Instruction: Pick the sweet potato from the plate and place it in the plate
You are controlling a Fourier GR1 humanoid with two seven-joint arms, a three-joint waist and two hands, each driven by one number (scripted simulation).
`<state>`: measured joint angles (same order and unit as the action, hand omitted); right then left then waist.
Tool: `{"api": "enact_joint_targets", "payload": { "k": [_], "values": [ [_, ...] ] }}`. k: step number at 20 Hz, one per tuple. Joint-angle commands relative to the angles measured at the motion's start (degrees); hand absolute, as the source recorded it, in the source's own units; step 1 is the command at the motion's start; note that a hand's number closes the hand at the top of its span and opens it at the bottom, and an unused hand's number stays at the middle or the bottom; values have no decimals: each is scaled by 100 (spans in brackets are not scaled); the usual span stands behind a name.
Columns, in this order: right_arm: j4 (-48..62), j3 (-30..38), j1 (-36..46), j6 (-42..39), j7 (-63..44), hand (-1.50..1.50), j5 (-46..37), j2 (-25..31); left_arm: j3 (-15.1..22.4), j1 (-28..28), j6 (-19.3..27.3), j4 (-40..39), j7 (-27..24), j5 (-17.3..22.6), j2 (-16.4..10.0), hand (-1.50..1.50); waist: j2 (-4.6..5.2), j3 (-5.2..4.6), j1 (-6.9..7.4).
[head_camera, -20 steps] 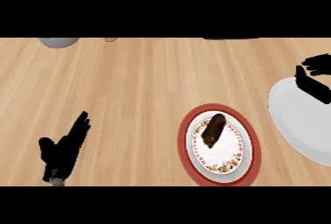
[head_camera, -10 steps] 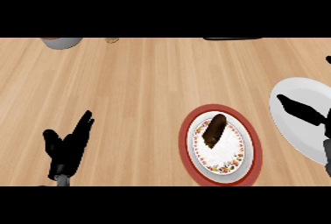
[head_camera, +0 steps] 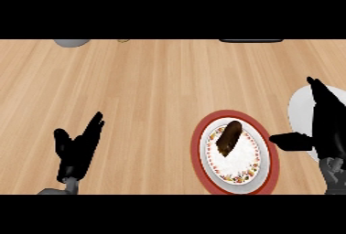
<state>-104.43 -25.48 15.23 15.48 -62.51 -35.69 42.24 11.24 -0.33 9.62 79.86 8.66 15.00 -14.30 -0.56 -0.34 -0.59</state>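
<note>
Black left hand (head_camera: 76, 148) rests open, low on the wooden counter (head_camera: 155, 91), holding nothing. To its right, the brown sweet potato (head_camera: 229, 136) lies on the red-rimmed plate (head_camera: 198, 148). The right hand (head_camera: 326, 123) is open too, fingers straight, over the white plate (head_camera: 299, 112). A grey thing (head_camera: 71, 42) sits far back.

The left hand (head_camera: 76, 151), at the lower left of the frame, and the right hand (head_camera: 326, 121), at the right edge, are plain black, each with slim tapering fingers and a shorter, thicker thumb. Below them, the left forearm (head_camera: 57, 191) shows as a small grey stub and the right forearm (head_camera: 332, 174) as a knobbly grey section.
</note>
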Motion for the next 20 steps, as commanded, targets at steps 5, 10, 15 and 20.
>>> {"api": "enact_joint_targets", "payload": {
  "k": [5,10,15,20],
  "values": [
    [176,-599,773,-1748,-2128,-150,-96,-796,75,-172,-137,-20,189,61,88,0,61,4,175],
    [940,-791,953,-1657,-2267,-150,-556,-1614,133,44,-90,63,130,-36,107,0,57,20,186],
    [1382,-533,1108,-2189,-2270,-150,-808,-2256,84,55,-82,-26,28,-57,145,0,43,11,111],
    [1963,-484,1026,-2048,-2270,-150,-1167,-3158,66,-109,-69,-8,188,-95,133,0,55,23,101]
  ]
}}
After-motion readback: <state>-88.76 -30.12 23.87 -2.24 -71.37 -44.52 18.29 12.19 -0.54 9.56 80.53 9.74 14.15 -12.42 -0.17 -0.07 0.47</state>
